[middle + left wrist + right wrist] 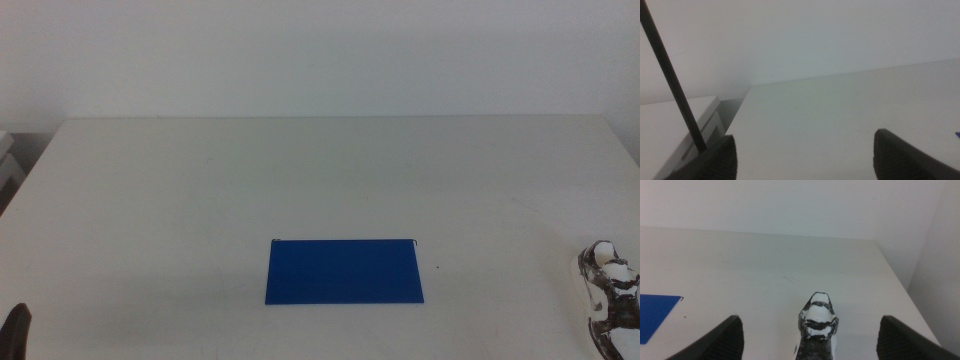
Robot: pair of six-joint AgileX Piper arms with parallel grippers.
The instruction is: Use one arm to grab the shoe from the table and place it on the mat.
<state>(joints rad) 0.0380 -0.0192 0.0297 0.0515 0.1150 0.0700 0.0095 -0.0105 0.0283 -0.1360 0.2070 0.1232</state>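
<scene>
The shoe [607, 297], white with dark patterned panels, lies on the white table [320, 180] at the near right corner. The deep-blue mat [345, 271] lies flat in the near middle, well to the shoe's left. My right gripper [810, 322] is open; in its wrist view the shoe [818, 324] shows between the wide-apart jaws, ahead of them and untouched, and a corner of the mat [655, 314] shows too. The right gripper is out of the middle view. My left gripper [805, 155] is open and empty; only a tip of it [17, 330] shows at the near left corner.
A white box [8, 165] stands off the table's left side, also in the left wrist view [680, 125]. A thin black rod or cable [670, 75] crosses that view. The table's right edge [895, 280] runs close to the shoe.
</scene>
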